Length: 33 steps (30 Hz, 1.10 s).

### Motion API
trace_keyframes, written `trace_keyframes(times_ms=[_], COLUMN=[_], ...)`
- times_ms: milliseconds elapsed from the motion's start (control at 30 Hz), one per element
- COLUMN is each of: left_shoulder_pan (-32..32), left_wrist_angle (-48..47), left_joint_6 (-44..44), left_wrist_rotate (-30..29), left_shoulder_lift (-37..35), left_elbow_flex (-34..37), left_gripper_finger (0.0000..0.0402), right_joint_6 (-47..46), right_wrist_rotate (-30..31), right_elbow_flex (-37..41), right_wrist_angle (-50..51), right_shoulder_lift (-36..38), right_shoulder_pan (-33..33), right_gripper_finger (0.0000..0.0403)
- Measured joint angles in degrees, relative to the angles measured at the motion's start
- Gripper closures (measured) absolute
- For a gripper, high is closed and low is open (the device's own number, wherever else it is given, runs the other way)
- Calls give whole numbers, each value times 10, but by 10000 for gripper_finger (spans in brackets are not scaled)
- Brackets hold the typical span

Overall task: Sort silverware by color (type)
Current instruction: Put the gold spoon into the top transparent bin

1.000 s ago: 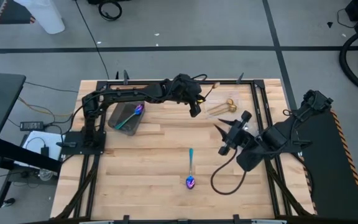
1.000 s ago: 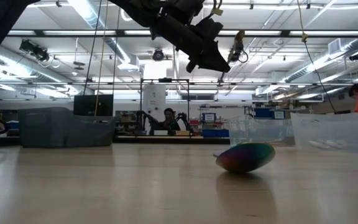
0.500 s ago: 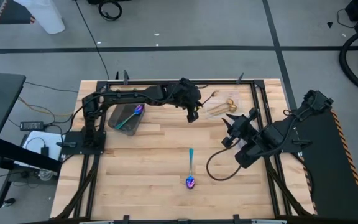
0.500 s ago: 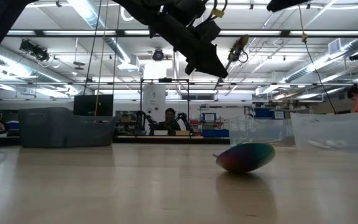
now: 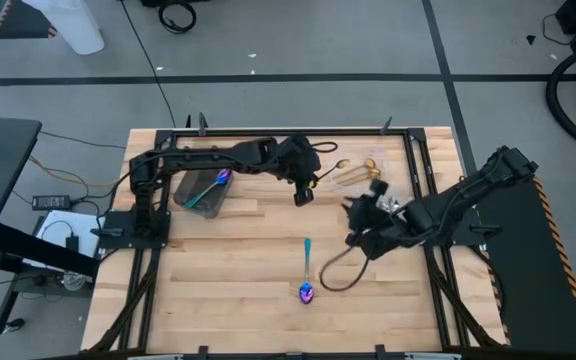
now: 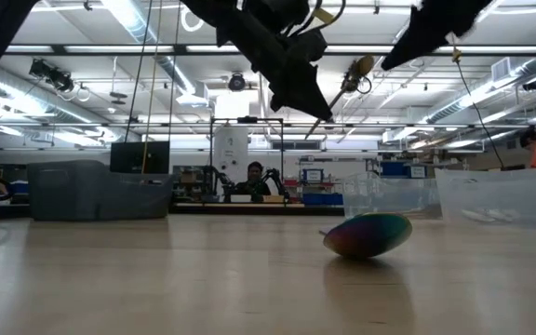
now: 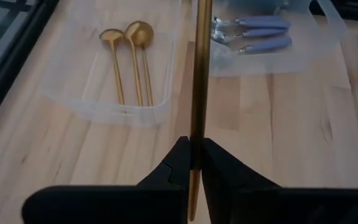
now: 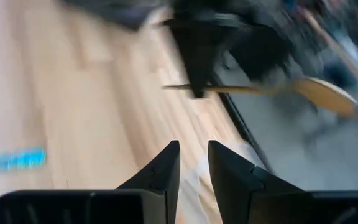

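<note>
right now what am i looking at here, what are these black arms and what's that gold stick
Two robot arms work at a wooden table, sorting spoons by colour. One picture looks straight down, one looks level across the tabletop, and one sits on each wrist. The left hand is shut on a gold spoon, carried near a clear container with three gold spoons inside. The right hand hangs empty over the table, fingers slightly apart. An iridescent spoon lies loose on the wood; another rests in the grey tray.

I work in a big lab or workshop hall: ceiling strip lights (image 6: 128, 11), grey concrete floor (image 5: 298, 40), storage bins (image 6: 91, 191), seated person (image 6: 252, 179) at benches.
</note>
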State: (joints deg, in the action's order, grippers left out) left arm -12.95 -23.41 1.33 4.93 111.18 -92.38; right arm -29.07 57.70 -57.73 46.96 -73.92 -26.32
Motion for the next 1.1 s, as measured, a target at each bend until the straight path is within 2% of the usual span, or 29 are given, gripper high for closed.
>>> trace_keyframes(times_ms=[133,200,267,367,533,700,867,1100], left_shoulder_pan=[-1,-1,-1,1,0,0,4,7], left_wrist_angle=[-5,-7,-6,-5,18,51,80,85], left_joint_6=[-3,-7,-7,-21,-63,-131,-162,-172], left_wrist_rotate=[40,75,104,131,167,171,171,171], left_shoulder_lift=[-4,-4,-4,-4,-4,-4,-3,-3], left_elbow_flex=[0,0,0,0,0,0,0,0], left_gripper_finger=[374,374,374,374,374,374,374,374], right_joint_6=[274,390,461,511,585,688,746,787], right_wrist_rotate=[-40,-38,-15,48,65,129,131,128], right_elbow_flex=[35,41,41,41,41,41,41,41], right_wrist_angle=[-100,-110,-114,-115,-115,-118,-122,-166], right_shoulder_lift=[-1,-1,-1,-1,-1,-1,-1,-1], right_shoulder_pan=[2,-3,-10,-17,-16,-10,9,26], right_gripper_finger=[309,309,309,308,280,242,227,236])
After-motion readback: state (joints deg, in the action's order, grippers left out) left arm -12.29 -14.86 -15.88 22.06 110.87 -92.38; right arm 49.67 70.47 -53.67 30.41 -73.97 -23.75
